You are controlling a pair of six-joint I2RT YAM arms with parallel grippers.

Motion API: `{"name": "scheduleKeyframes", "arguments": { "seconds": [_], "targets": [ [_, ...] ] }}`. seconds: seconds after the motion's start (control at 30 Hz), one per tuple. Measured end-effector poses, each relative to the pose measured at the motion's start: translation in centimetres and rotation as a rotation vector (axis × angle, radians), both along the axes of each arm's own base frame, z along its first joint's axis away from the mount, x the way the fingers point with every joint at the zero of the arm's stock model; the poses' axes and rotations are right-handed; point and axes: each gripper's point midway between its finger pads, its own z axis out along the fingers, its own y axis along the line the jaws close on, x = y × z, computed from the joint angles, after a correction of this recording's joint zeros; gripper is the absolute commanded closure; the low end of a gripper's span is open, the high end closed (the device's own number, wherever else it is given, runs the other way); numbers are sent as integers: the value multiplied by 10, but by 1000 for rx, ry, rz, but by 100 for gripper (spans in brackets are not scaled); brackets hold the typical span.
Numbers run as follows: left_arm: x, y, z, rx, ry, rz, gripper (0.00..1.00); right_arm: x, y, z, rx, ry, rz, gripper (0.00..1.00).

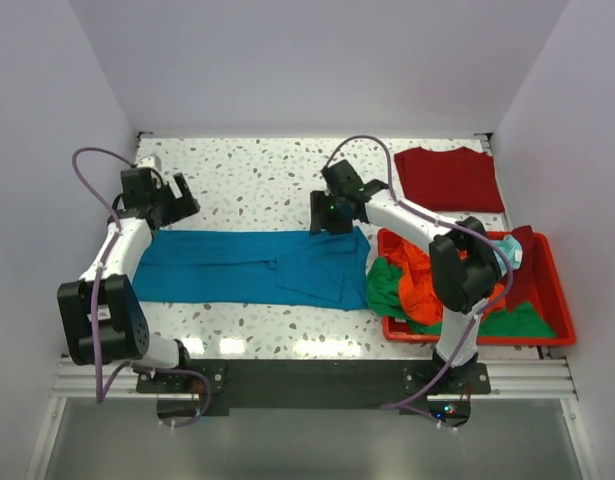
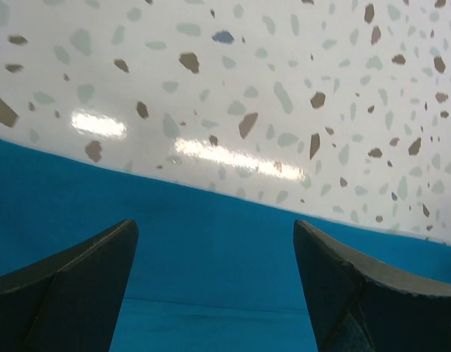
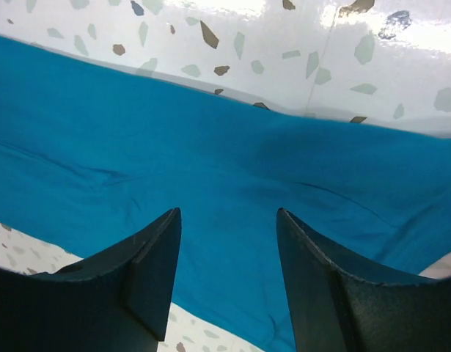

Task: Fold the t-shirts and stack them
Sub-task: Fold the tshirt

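Observation:
A teal-blue t-shirt [image 1: 252, 266] lies flat across the table, folded into a long band. My left gripper [image 1: 177, 205] is open above its far left corner; in the left wrist view the shirt [image 2: 210, 271] fills the space under the jaws. My right gripper [image 1: 327, 222] is open above the far right edge, with teal cloth [image 3: 225, 176] below it. A dark red t-shirt [image 1: 449, 179] lies folded at the back right. Orange [image 1: 419, 275], green [image 1: 387, 288] and pale aqua [image 1: 511, 253] shirts are piled in the bin.
A red plastic bin [image 1: 557, 305] stands at the right front, and some clothes spill over its left rim. The speckled white tabletop [image 1: 257, 175] stretches behind the teal shirt. White walls close in the table on three sides.

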Motion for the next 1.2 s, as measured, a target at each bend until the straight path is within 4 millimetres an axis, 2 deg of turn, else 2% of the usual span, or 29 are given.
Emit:
{"name": "scheduleKeyframes", "arguments": {
  "seconds": [0.07, 0.13, 0.3, 0.57, 0.7, 0.9, 1.07, 1.2],
  "targets": [
    [-8, -14, -9, -27, 14, -28, 8, 0, 3, -12, 2, 24, -2, 42],
    [-20, -24, -27, -56, 54, -43, 8, 1, 1, -26, -12, 49, -10, 42],
    [-48, -32, -66, -95, 161, -46, 7, -2, -6, -65, -63, 126, -21, 42],
    [-61, -33, -91, -103, 232, -43, 6, 13, -1, -65, -74, 98, -15, 41],
    [-63, -31, -92, -95, 234, -35, 5, 35, 4, -65, -103, 70, -10, 41],
    [-71, -32, -86, -92, 225, -37, 5, 85, 7, -63, -123, 17, -35, 40],
    [-72, -33, -64, -86, 171, -42, 5, 132, -1, -59, -114, -29, -57, 38],
    [-67, -34, -49, -83, 129, -53, 3, 158, -2, -56, -103, -66, -41, 38]
  ]
}}
